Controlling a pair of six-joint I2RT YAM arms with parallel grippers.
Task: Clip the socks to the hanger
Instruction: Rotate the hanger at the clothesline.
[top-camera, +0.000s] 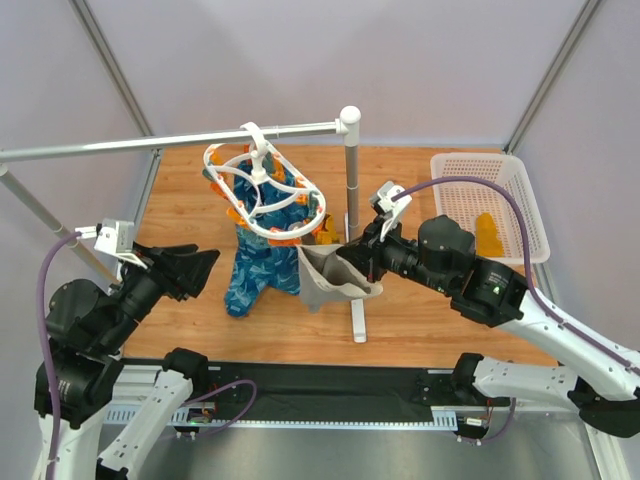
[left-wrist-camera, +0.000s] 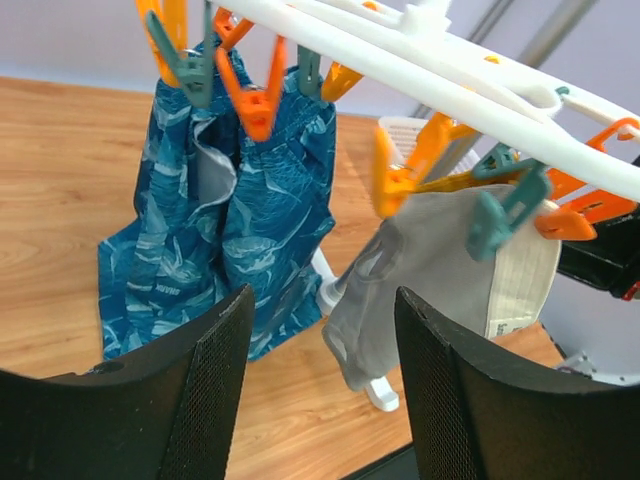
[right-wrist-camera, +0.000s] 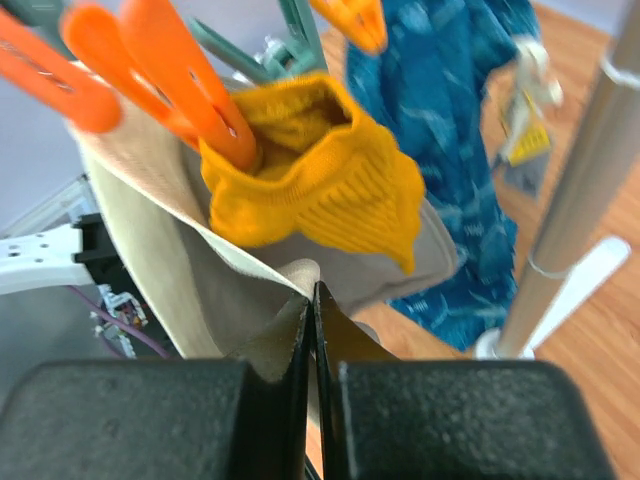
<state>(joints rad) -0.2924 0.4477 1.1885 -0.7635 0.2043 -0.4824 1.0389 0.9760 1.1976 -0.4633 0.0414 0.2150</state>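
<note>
Hanger (top-camera: 265, 195) on rail (top-camera: 150, 143), bearing blue cloth (top-camera: 258, 265) and grey garment (top-camera: 335, 280); top view alone shows loose sock (top-camera: 488, 235) in far-right basket (top-camera: 470, 185); right wrist view shows clipped sock (right-wrist-camera: 310, 185) under orange clip (right-wrist-camera: 190, 85), right gripper (right-wrist-camera: 313, 310) clenched on the grey garment's edge; left gripper (left-wrist-camera: 320, 330) released, near left.

two black and white robot arms with purple cables
the left arm (top-camera: 95, 315) and right arm (top-camera: 480, 285) have fat round black joints up top and smooth white parts lower down. a thin purple cable (top-camera: 47, 275) runs along the left one and another (top-camera: 485, 190) along the right one. each wrist has a little white box (top-camera: 115, 237). the left gripper (left-wrist-camera: 322, 295) has two wide black fingers (left-wrist-camera: 210, 390) with curved tips and tiny dots all over the inside. the right gripper (right-wrist-camera: 315, 292) has two flat, blocky black fingers (right-wrist-camera: 130, 420).
</note>
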